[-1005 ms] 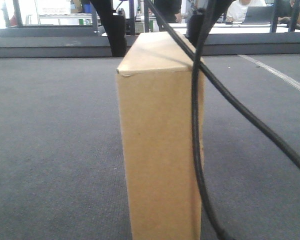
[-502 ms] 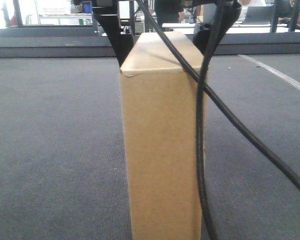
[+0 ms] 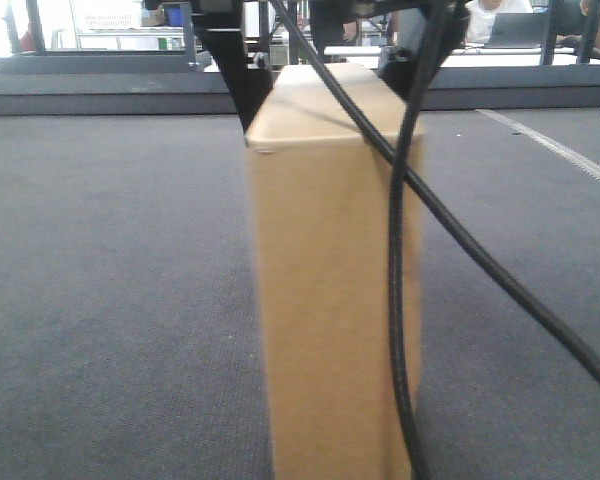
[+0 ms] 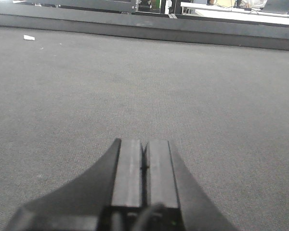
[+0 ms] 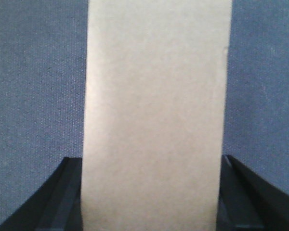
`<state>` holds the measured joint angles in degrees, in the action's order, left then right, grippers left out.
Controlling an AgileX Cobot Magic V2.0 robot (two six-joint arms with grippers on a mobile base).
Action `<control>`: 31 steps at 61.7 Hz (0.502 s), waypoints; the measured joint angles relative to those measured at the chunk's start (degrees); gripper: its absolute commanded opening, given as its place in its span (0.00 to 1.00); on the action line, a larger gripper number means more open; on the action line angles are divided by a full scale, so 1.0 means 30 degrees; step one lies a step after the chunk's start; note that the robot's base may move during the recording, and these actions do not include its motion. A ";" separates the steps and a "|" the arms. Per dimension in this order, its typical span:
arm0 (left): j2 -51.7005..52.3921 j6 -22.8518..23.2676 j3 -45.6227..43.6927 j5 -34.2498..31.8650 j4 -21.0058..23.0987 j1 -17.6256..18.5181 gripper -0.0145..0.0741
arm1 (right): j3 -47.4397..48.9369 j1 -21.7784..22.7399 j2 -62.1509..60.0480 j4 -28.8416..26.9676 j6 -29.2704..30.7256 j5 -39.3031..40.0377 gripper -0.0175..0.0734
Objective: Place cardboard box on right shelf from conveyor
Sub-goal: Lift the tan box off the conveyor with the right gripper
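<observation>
The cardboard box [image 3: 325, 280] stands upright on the dark grey conveyor [image 3: 110, 280], tall and narrow end-on. My right gripper [image 3: 325, 85] straddles its top from behind, with a black finger against each side. In the right wrist view the cardboard box [image 5: 154, 106] fills the span between the two fingers, and my right gripper [image 5: 151, 161] is shut on it. My left gripper [image 4: 144, 144] hovers low over bare conveyor [image 4: 135, 72], shut with nothing between its pads. The right shelf is out of view.
Two black cables [image 3: 400, 250] hang across the front of the box. A raised dark rail [image 3: 100, 95] runs along the belt's far edge, with desks and people [image 3: 490, 20] beyond. A white scrap [image 4: 29, 37] lies on the belt at far left.
The box has shifted slightly to the right in the front view and looks blurred now. The black fingers have come lower and closer around its top.
</observation>
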<state>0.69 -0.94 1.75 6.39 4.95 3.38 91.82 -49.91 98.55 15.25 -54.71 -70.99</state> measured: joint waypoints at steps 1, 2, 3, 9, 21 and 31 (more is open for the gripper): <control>0.0000 0.0000 0.0000 0.0000 0.0000 0.0000 0.03 | 0.0000 0.0000 0.0000 0.0000 0.0000 0.0000 0.59; 0.0000 0.0000 0.0000 0.0000 0.0000 0.0000 0.03 | 0.0000 0.0000 0.0000 0.0000 0.0000 0.0000 0.58; 0.0000 0.0000 0.0000 0.0000 0.0000 0.0000 0.03 | 0.0000 0.0000 0.0000 0.0000 0.0000 0.0000 0.57; 0.0000 0.0000 0.0000 0.0000 0.0000 0.0000 0.03 | 0.0000 0.0000 0.0000 0.0000 0.0000 0.0000 0.57; 0.0000 0.0000 0.0000 0.0000 0.0000 0.0000 0.03 | -0.0037 0.0035 -0.0038 0.0000 0.0000 0.0000 0.57; 0.0000 0.0000 0.0000 0.0000 0.0000 0.0000 0.03 | -0.0078 0.0659 -0.1202 -0.0028 0.0814 0.0000 0.57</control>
<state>0.69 -0.94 1.75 6.39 4.95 3.38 91.59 -47.93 94.95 15.17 -52.26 -70.99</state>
